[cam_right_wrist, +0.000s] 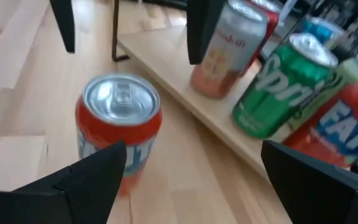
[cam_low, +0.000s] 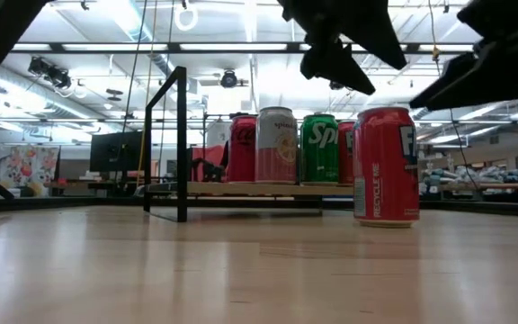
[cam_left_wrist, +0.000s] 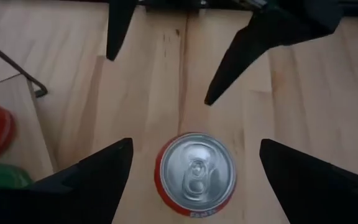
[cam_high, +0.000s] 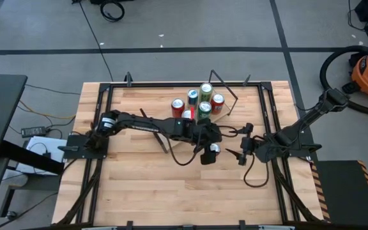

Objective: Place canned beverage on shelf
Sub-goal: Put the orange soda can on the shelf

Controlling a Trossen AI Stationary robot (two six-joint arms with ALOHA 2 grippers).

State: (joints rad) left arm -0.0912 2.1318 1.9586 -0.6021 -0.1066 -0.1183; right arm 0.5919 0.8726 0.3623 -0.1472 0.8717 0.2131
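Note:
A red-orange can [cam_left_wrist: 194, 174] stands upright on its base on the tabletop, in front of the shelf; it also shows in the low view [cam_low: 385, 166] and the high view [cam_high: 214, 148]. My left gripper [cam_left_wrist: 196, 144] hovers above it, open, one finger on either side of the can and clear of it. My right gripper [cam_right_wrist: 192, 149] is open and empty just to the can's right, pointing at it [cam_right_wrist: 120, 121]. The shelf [cam_low: 250, 189], a light-wood board with black rod frames [cam_low: 180, 144], carries several upright cans [cam_low: 277, 148].
The shelf's cans [cam_high: 200, 102] stand close together at the table's far middle, and the board's near edge [cam_right_wrist: 185, 84] lies just behind the loose can. Black frame rails [cam_high: 101, 108] run along the table's left and right sides. Bare tabletop [cam_high: 171, 191] lies toward the near edge.

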